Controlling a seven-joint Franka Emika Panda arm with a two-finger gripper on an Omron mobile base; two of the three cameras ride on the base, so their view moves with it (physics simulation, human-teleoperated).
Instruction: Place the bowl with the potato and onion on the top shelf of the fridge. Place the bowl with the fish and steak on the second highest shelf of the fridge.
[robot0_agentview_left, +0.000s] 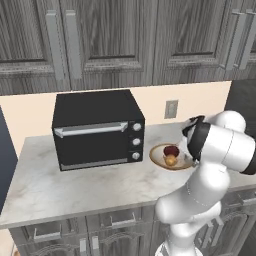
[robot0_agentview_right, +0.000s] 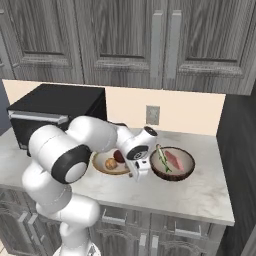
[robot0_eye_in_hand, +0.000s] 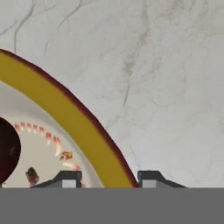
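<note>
The gripper (robot0_eye_in_hand: 108, 177) points down at the marble counter (robot0_eye_in_hand: 166, 78), its two dark fingertips (robot0_eye_in_hand: 68, 177) parted with the gold-brown rim of the bowl with the potato and onion (robot0_eye_in_hand: 65, 116) running between them; one tip stands over the bowl's cream inside, the other over bare counter outside the rim. The jaws are apart and grip nothing; I cannot tell whether a tip touches the rim. Just inside the rim lies the dark maroon onion (robot0_eye_in_hand: 6, 151).

From the right base view the gripper (robot0_agentview_right: 138, 172) hangs low between the two bowls: the wide tan bowl (robot0_agentview_right: 102, 167) with the potato (robot0_agentview_right: 111, 163) and onion (robot0_agentview_right: 119, 156) on one side, the bowl with the fish and steak (robot0_agentview_right: 172, 164) close on the other. Beyond the tan bowl stands a black toaster oven (robot0_agentview_left: 97, 129), with grey wall cabinets (robot0_agentview_left: 110, 40) above it.
</note>
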